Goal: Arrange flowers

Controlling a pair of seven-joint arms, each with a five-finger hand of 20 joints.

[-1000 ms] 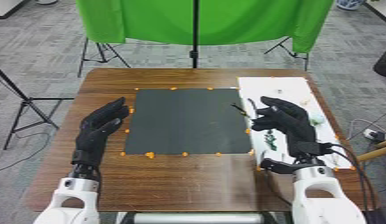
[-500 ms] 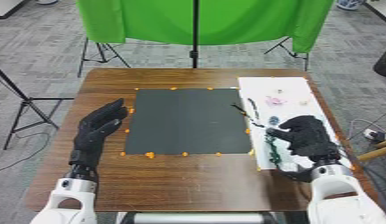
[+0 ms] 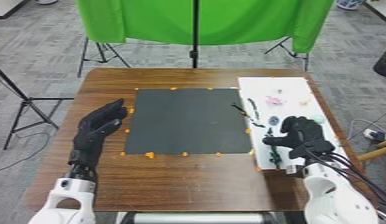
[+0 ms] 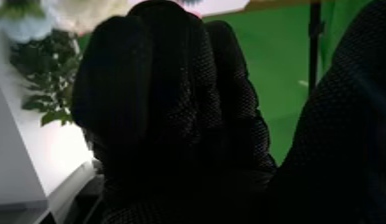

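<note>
Now pink flwr point(image 3: 276, 101) uncovered

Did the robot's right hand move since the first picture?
Yes. The right hand moved back toward the robot, alongside the dark mat, closer to its near right corner.

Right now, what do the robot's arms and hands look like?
The left hand and right hand wear black fabric gloves. The left arm and right arm are white. The left one has a rounded opening, and black cables run beside the right.

Pink flower point(image 3: 276, 101), white sheet point(image 3: 269, 85), dark grey mat point(image 3: 187, 121)
</note>
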